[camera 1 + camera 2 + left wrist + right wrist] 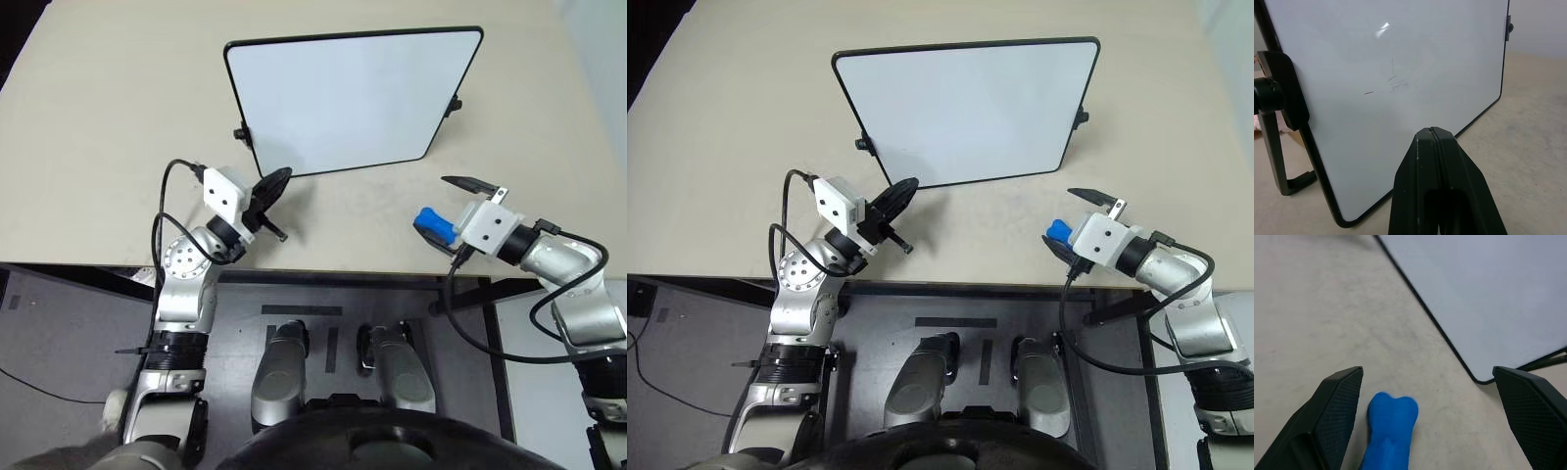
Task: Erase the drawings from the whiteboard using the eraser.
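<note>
Right pincer [1427,421] spread wide, released; the eraser [1388,433] lies on the worktop [108,147] between its fingers, beside one of them. Left pincer [1434,147] clenched, empty, tips near the whiteboard [353,98] lower edge. Faint thin marks [1393,83] on the board ahead of the left pincer.

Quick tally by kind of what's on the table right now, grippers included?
Whiteboard: 1
Blue eraser: 1
Grippers: 2, the left gripper shut, the right gripper open around the eraser
Total: 4

Even bright light, glare on whiteboard [1383,27]
</note>
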